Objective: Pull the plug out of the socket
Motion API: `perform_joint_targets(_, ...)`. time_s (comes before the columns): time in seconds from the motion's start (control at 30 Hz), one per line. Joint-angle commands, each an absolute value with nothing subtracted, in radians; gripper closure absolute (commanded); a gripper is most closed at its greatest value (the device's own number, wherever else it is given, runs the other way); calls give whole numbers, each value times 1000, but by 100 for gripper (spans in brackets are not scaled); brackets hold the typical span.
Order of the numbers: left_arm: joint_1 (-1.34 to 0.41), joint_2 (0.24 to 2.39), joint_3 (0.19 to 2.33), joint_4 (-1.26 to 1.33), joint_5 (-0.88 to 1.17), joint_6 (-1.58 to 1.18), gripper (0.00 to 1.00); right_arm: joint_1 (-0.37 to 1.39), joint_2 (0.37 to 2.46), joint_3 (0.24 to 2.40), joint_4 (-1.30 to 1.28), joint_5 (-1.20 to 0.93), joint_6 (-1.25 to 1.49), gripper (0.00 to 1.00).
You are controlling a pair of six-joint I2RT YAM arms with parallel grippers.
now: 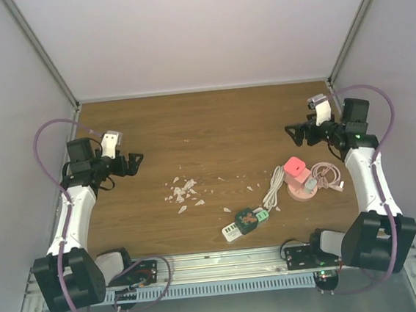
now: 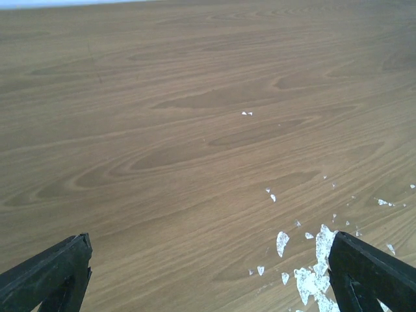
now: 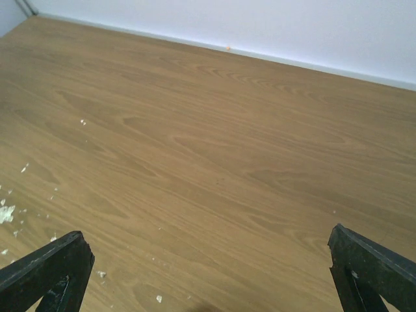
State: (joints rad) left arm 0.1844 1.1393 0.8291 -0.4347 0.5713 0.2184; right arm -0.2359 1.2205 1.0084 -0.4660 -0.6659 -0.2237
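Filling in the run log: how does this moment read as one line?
left gripper: open, empty | right gripper: open, empty | plug: in socket, untouched | pull: not yet begun

From above, the plug on the socket strip is too small to tell how deeply it sits, while the left gripper and right gripper show only fingertips, the rest cut off by each wrist view's lower edge.
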Motion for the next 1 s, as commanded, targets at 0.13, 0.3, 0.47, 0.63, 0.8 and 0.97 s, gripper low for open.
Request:
perform_joint_targets(0.13, 151, 1117, 844, -426, 652, 380, 1, -209, 1206, 1010, -609, -771, -551, 0)
perform_joint_targets(0.3, 79, 1112, 843, -472, 694, 494, 1, -195, 1200, 1007, -702, -859, -705, 0)
perform_joint_targets(0.47, -64, 1156, 865, -525, 739, 607, 1, -185, 1159, 982, -679, -921, -688, 0)
perform_joint_targets(0.63, -242, 1203, 849, -477, 721, 631, 1, -183, 1111, 928, -563, -940, -582, 0)
perform_joint_targets(0.8, -410, 1213, 781, -381, 703, 617, 1, -182, 1073, 876, -469, -913, -483, 0)
perform_joint_targets(0.97, -595, 1230, 725, -355, 624, 647, 1, -181, 1043, 834, -380, -892, -396, 0)
